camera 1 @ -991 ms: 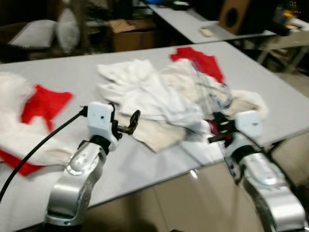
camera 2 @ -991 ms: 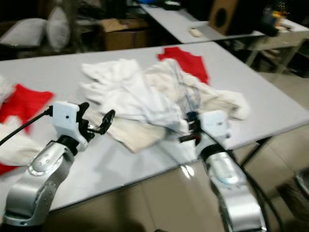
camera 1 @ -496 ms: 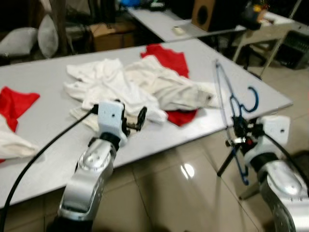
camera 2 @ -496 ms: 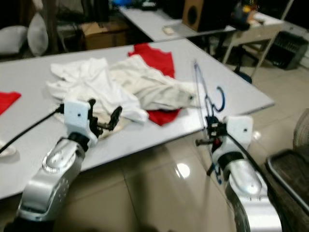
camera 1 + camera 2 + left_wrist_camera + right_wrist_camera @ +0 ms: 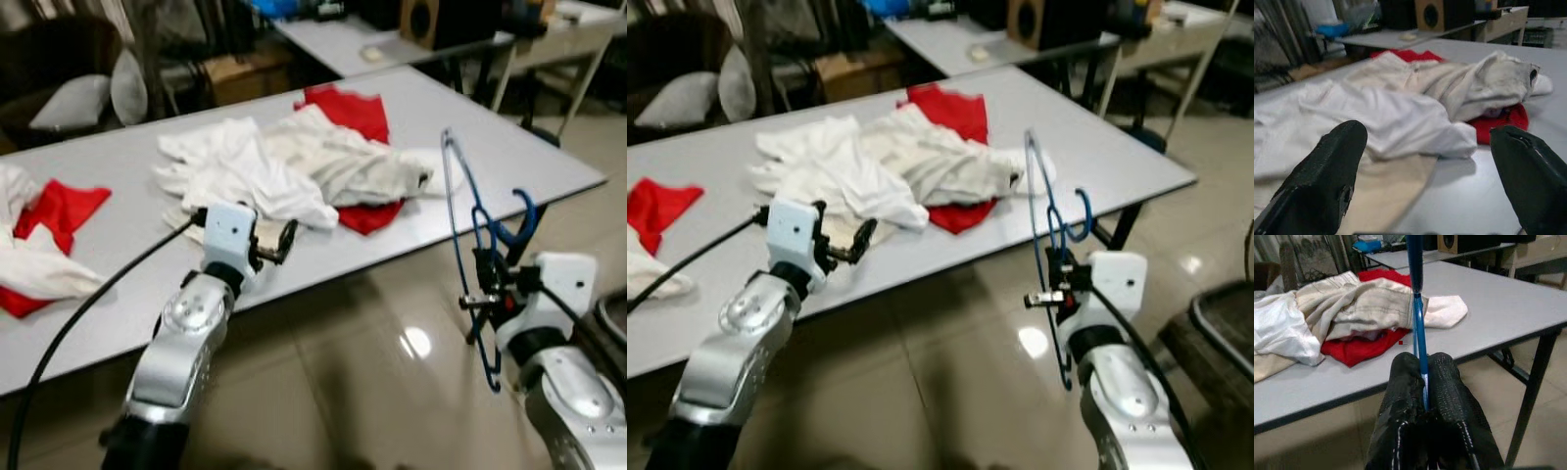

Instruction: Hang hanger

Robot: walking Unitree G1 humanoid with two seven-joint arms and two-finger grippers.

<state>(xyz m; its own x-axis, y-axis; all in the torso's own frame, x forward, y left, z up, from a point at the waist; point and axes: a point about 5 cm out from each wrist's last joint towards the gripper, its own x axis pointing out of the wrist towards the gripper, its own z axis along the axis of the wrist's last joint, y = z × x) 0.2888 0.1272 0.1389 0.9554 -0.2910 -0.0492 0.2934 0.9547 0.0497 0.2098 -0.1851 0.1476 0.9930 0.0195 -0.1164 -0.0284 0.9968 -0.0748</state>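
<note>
A blue wire hanger (image 5: 478, 230) stands upright off the table's right front corner, its hook curling to the right. My right gripper (image 5: 480, 294) is shut on the hanger near its hook; in the right wrist view the two fingers (image 5: 1442, 387) pinch the blue wire (image 5: 1418, 318). Over the table's front edge my left gripper (image 5: 282, 242) is open with nothing between its fingers (image 5: 1327, 176), pointing at the pile of white and beige clothes (image 5: 284, 171).
The grey table (image 5: 118, 235) carries white, beige and red garments (image 5: 64, 211). A second table (image 5: 392, 44) with a speaker box (image 5: 431, 18) stands behind. A dark bin (image 5: 1225, 323) is on the tiled floor at the right.
The camera has swung, so the whole scene shifted. My right gripper has pulled the blue hanger out of the clothes pile and now holds it off the table's corner. The left gripper stays open.
</note>
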